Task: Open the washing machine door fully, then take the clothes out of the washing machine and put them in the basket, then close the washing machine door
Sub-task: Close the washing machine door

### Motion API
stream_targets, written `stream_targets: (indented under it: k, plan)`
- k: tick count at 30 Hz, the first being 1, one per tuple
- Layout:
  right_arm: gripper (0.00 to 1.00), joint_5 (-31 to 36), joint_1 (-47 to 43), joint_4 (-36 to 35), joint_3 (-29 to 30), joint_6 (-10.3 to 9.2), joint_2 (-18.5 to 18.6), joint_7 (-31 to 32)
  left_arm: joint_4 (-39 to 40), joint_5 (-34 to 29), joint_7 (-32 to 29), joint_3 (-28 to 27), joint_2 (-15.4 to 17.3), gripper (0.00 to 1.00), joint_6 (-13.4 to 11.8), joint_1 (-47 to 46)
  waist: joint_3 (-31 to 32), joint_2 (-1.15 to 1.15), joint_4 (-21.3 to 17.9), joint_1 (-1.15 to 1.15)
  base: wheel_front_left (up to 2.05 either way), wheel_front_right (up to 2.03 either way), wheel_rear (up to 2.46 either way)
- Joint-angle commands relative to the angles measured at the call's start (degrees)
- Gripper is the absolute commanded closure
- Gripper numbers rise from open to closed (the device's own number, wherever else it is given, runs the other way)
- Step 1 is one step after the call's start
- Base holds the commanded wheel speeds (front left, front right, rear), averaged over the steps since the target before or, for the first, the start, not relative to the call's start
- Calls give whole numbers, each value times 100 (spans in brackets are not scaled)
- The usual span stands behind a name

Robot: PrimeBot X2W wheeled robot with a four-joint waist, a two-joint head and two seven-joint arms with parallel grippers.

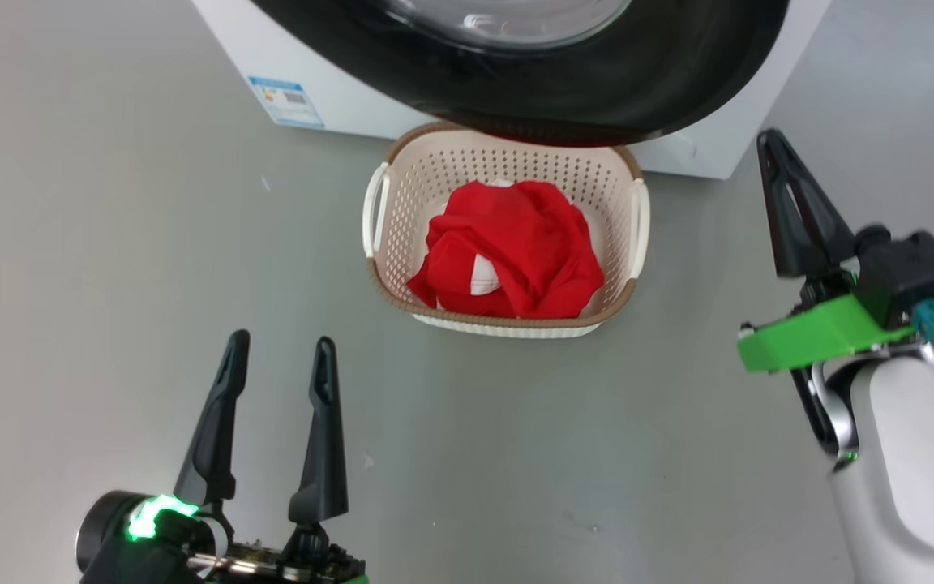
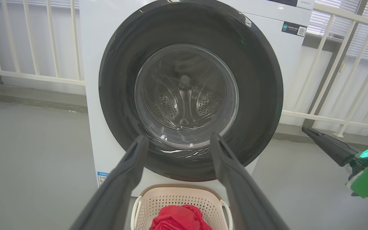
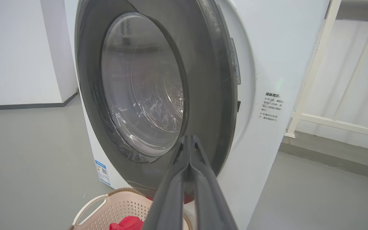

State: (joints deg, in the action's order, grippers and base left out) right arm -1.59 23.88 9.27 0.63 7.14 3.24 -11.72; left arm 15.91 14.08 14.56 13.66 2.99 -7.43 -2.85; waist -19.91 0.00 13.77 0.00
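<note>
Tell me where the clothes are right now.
The clothes lie bunched inside the basket, on the floor mid head view, just in front of the washing machine door.

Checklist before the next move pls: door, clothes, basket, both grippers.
1. clothes in basket: ok, the red bundle lies inside the rim.
2. drum emptied: ok as far as the glass lets one see, bare steel behind it.
3. washing machine door shut: cannot tell, it lies over the front of the washing machine, pushed home or not. Latched: cannot tell.
4. left gripper free: ok, open, holding nothing, short of the basket.
5. right gripper free: ok, shut on nothing, off to the side and apart from the door.
</note>
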Motion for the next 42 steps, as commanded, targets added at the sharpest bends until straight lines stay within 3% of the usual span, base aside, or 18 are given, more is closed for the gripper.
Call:
stream_targets:
  k: [1, 18, 42]
  plan:
    - [100, 53, 187, -76, -168, 35, -36, -62, 172, -67, 44, -182, 31, 0, 54, -130, -151, 0, 129, 0, 0, 0, 0]
    - [100, 325, 1939, 1072, 1, 35, 295, -275, 105, -10, 44, -50, -9, 0, 122, -320, -645, 0, 474, 0, 0, 0, 0]
    - [100, 642, 3666, 2348, 344, 35, 594, -327, 82, 46, 44, 51, -11, 0, 86, -581, -1082, 0, 600, 0, 0, 0, 0]
